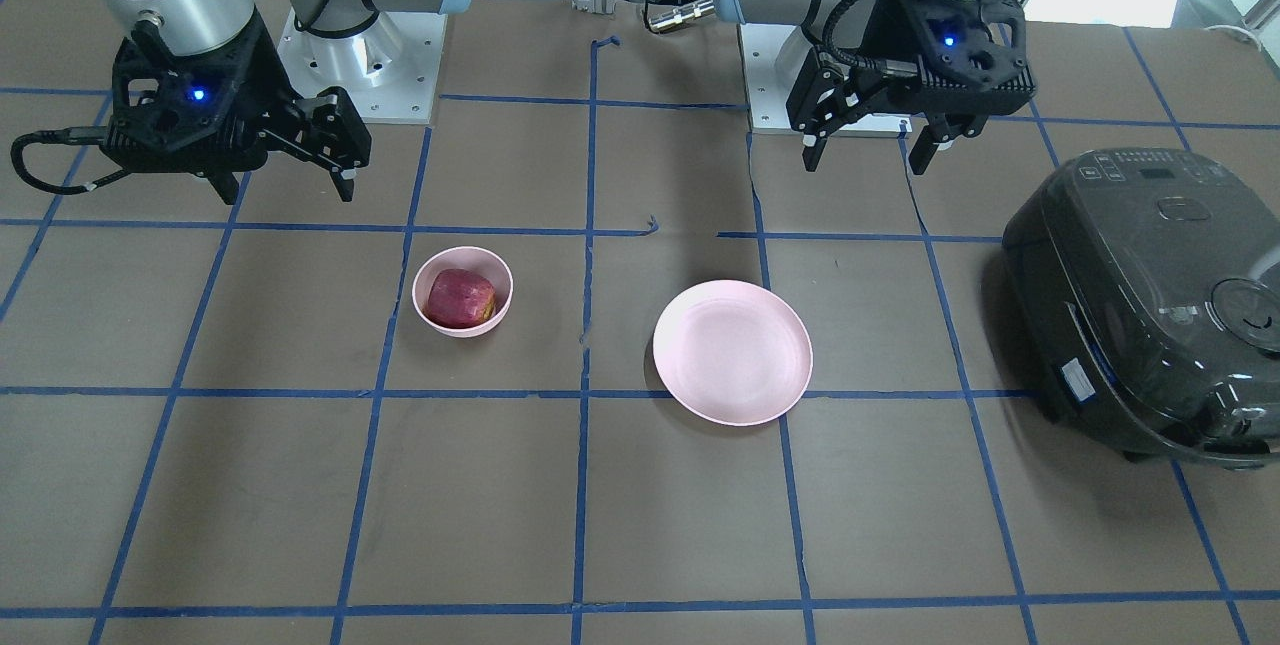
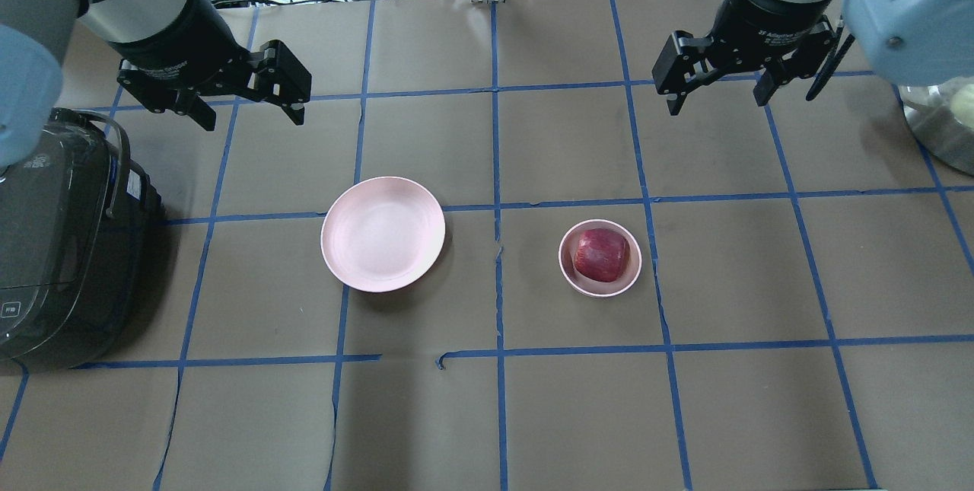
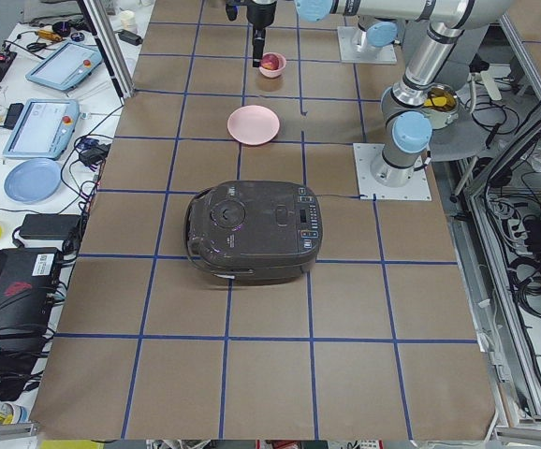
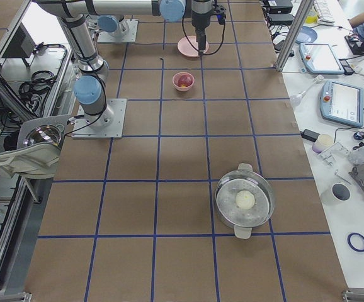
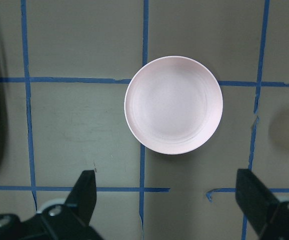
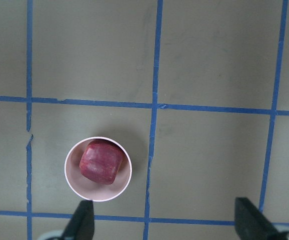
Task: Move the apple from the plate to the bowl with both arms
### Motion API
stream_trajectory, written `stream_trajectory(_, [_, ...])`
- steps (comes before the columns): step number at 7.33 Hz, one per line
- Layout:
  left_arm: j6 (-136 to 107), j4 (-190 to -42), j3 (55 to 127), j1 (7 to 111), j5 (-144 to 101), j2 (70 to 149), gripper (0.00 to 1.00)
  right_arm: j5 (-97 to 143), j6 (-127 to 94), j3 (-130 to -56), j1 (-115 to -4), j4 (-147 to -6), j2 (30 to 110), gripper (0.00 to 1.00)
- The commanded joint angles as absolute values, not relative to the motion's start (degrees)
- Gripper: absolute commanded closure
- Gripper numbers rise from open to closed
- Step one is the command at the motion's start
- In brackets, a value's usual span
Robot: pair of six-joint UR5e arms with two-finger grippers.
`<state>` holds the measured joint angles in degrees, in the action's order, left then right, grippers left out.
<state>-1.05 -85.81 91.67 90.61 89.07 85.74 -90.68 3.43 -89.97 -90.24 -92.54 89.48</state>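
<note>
The dark-red apple [image 1: 460,299] lies inside the small pink bowl [image 1: 503,277]; it also shows in the overhead view [image 2: 601,255] and the right wrist view [image 6: 101,162]. The wide pink plate [image 1: 732,352] is bare; the left wrist view looks straight down on it [image 5: 173,104]. My left gripper [image 2: 252,119] is open and empty, raised behind the plate. My right gripper [image 2: 717,104] is open and empty, raised behind and to the right of the bowl [image 2: 564,243]. Neither gripper touches anything.
A black rice cooker [image 2: 53,247] stands at the table's left end, close beside my left arm. A metal pot [image 4: 245,201] holding a pale round object stands at the right end. Blue tape lines grid the brown table.
</note>
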Motion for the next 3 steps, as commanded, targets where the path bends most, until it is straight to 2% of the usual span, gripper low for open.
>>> stream_trajectory(1, [-0.2,-85.9,91.4,90.4,89.0,85.3,0.00,-91.0,3.4,-90.1,-90.3,-92.5,89.4,0.00])
stream_trajectory(3, [4.9,-86.0,91.4,90.2,91.9,86.0,0.00,-91.0,3.4,-90.1,-90.3,-92.5,89.5,0.00])
